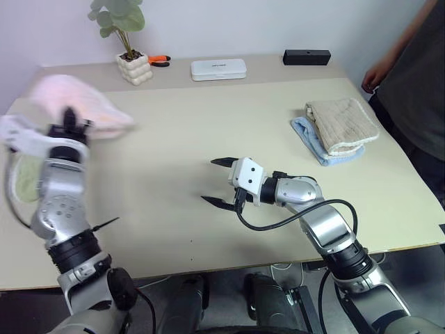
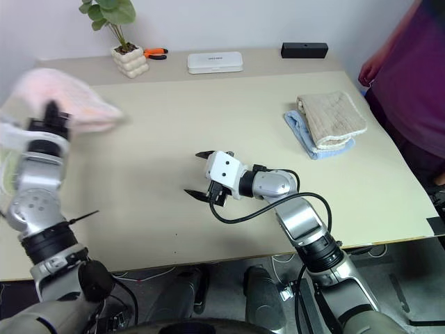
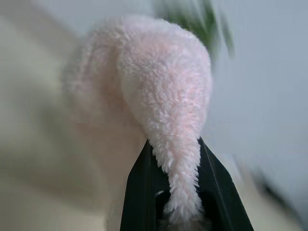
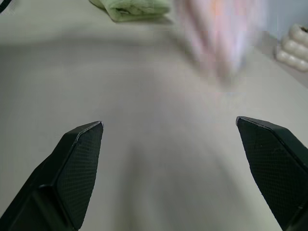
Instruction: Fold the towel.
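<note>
The pale pink fluffy towel (image 1: 83, 104) hangs bunched in the air over the table's far left, blurred by motion. My left gripper (image 1: 69, 120) is shut on it, and the left wrist view shows a fold of the towel (image 3: 163, 106) pinched between the two black fingers (image 3: 139, 192). My right gripper (image 1: 217, 182) stands open just above the middle of the table, with nothing between its fingers (image 4: 77, 163). From the right wrist, the towel (image 4: 221, 38) shows as a pink smear ahead.
A beige towel (image 1: 342, 124) lies folded on a blue one (image 1: 314, 142) at the right. A light green towel (image 4: 132, 7) lies at the left edge. A potted plant (image 1: 128, 42), white box (image 1: 218, 69) and black box (image 1: 306, 57) line the back. A person (image 1: 414, 76) stands at the right.
</note>
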`<state>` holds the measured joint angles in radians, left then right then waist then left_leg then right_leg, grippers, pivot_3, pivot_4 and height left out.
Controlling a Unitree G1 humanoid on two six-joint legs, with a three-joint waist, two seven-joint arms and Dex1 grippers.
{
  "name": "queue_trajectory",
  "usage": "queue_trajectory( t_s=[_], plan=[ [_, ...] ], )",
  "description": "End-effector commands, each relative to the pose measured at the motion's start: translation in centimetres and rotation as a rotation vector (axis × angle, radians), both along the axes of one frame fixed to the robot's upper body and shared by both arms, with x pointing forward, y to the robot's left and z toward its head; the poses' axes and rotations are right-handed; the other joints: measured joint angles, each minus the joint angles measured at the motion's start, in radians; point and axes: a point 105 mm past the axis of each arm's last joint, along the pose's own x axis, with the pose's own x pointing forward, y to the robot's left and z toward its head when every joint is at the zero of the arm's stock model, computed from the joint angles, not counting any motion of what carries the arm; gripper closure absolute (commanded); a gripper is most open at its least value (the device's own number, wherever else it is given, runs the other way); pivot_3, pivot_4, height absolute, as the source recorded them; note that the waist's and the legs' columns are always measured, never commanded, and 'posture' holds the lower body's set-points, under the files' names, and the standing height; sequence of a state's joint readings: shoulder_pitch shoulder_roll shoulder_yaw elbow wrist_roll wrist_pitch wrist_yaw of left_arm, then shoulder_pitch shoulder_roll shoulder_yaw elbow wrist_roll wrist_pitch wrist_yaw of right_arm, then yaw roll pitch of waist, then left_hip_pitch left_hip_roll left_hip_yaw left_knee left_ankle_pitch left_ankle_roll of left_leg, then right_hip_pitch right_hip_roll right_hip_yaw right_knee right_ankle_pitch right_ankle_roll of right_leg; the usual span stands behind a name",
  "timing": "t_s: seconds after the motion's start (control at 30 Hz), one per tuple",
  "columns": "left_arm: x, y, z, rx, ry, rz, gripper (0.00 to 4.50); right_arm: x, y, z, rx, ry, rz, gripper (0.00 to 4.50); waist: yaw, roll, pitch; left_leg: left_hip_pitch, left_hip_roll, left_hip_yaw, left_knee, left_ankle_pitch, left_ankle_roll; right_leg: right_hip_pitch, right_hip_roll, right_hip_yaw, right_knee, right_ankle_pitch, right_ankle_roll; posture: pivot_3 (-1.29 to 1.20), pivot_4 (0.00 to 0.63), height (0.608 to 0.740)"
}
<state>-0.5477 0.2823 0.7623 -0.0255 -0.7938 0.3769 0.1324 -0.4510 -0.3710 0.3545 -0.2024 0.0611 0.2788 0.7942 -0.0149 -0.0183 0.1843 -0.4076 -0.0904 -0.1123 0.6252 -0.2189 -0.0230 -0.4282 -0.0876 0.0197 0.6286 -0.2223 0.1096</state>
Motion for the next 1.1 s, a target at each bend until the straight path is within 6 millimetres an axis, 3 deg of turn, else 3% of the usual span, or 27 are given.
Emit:
queue_trajectory(
  t_s=[0.03, 0.1, 0.3, 0.33, 0.43, 0.6, 0.67, 0.77, 0.83, 0.9, 1.0, 1.1],
  plan=[
    [-3.2, 5.0, -0.9, -0.085, -0.005, 0.246, 4.44, -0.4, 0.6, 1.0, 0.033, -0.028, 0.027, 0.00, 0.003, 0.000, 0.000, 0.000, 0.000, 0.000, 0.000, 0.000, 0.000, 0.000, 0.000, 0.000, 0.000, 0.000, 0.000, 0.00, 0.150, 0.733],
    [-4.3, 6.4, -3.4, -0.147, 0.059, 0.286, 4.44, -0.4, 0.7, 1.1, 0.035, -0.030, 0.034, 0.00, 0.004, 0.000, 0.000, 0.000, 0.000, 0.000, 0.001, 0.000, 0.000, 0.000, 0.000, 0.000, 0.000, 0.000, 0.000, 0.00, 0.150, 0.733],
    [-6.4, 6.7, -8.4, -0.303, 0.152, 0.324, 4.44, -0.3, 0.6, 1.0, 0.017, -0.041, 0.044, 0.00, 0.012, -0.005, -0.002, 0.000, 0.000, -0.002, 0.004, -0.001, 0.002, 0.003, 0.000, -0.003, 0.000, 0.000, 0.000, 0.00, 0.150, 0.733],
    [-6.8, 6.8, -8.8, -0.334, 0.145, 0.342, 3.73, -0.2, 0.5, 1.0, 0.014, -0.042, 0.044, 0.00, 0.011, -0.005, -0.002, 0.000, 0.000, -0.002, 0.004, -0.001, 0.002, 0.003, 0.000, -0.002, 0.000, 0.000, 0.000, 0.00, 0.150, 0.733],
    [-8.6, 7.1, -9.7, -0.388, 0.125, 0.394, 2.42, -0.2, 0.4, 1.0, 0.016, -0.042, 0.041, 0.00, 0.007, -0.006, -0.002, 0.000, 0.000, -0.002, 0.004, -0.001, 0.002, 0.003, 0.000, -0.003, 0.000, 0.000, 0.000, 0.00, 0.150, 0.733],
    [-11.3, 7.8, -7.9, -0.298, 0.112, 0.462, 0.03, 0.1, -0.4, 0.6, 0.017, 0.025, 0.029, 0.00, 0.003, -0.006, -0.002, 0.000, 0.000, -0.002, 0.003, -0.001, 0.002, 0.002, 0.000, -0.002, 0.000, 0.000, 0.000, 0.00, 0.150, 0.733],
    [-13.2, 8.8, -6.4, -0.217, 0.114, 0.532, 0.03, 0.5, -1.0, 0.7, 0.024, 0.044, 0.012, 0.00, 0.002, -0.007, -0.002, 0.000, 0.001, -0.002, 0.003, -0.001, 0.002, 0.002, 0.001, -0.002, 0.000, 0.000, 0.000, 0.00, 0.150, 0.733],
    [-14.5, 8.9, -2.7, 0.087, 0.180, 0.562, 0.03, 2.1, -2.5, 1.7, 0.073, 0.046, -0.082, 0.00, 0.003, -0.007, -0.002, 0.000, 0.001, -0.002, 0.003, -0.002, 0.002, 0.002, 0.001, -0.002, 0.000, 0.000, 0.000, 0.00, 0.150, 0.733],
    [-13.4, 7.4, -0.8, 0.299, 0.228, 0.489, 0.03, 3.4, -3.8, 2.5, 0.117, 0.042, -0.164, 0.00, 0.006, -0.007, -0.002, 0.000, 0.001, -0.001, 0.003, -0.002, 0.002, 0.002, 0.001, -0.001, 0.000, 0.000, -0.001, 0.00, 0.150, 0.733],
    [-11.1, 4.5, -0.1, 0.506, 0.280, 0.320, 0.03, 4.9, -5.3, 3.5, 0.168, 0.031, -0.266, 0.00, 0.017, -0.006, -0.002, 0.000, 0.000, -0.001, 0.003, -0.002, 0.002, 0.003, 0.000, -0.001, 0.000, -0.002, -0.004, 0.00, 0.150, 0.733],
    [-8.1, -0.1, -1.1, 0.666, 0.315, 0.054, 0.03, 5.8, -6.7, 4.0, 0.227, 0.063, -0.345, 0.00, 0.029, -0.004, -0.002, 0.000, 0.000, -0.001, 0.003, -0.002, 0.002, 0.004, 0.000, -0.001, -0.001, -0.003, -0.005, 0.00, 0.150, 0.733],
    [-6.0, -5.9, -3.7, 0.853, 0.365, -0.222, 0.03, 6.3, -8.5, 3.5, 0.256, 0.111, -0.423, 0.00, 0.024, -0.004, -0.002, 0.000, 0.000, 0.001, 0.002, -0.002, 0.003, 0.003, 0.000, 0.000, -0.003, -0.002, -0.004, 0.00, 0.150, 0.733]
  ],
)
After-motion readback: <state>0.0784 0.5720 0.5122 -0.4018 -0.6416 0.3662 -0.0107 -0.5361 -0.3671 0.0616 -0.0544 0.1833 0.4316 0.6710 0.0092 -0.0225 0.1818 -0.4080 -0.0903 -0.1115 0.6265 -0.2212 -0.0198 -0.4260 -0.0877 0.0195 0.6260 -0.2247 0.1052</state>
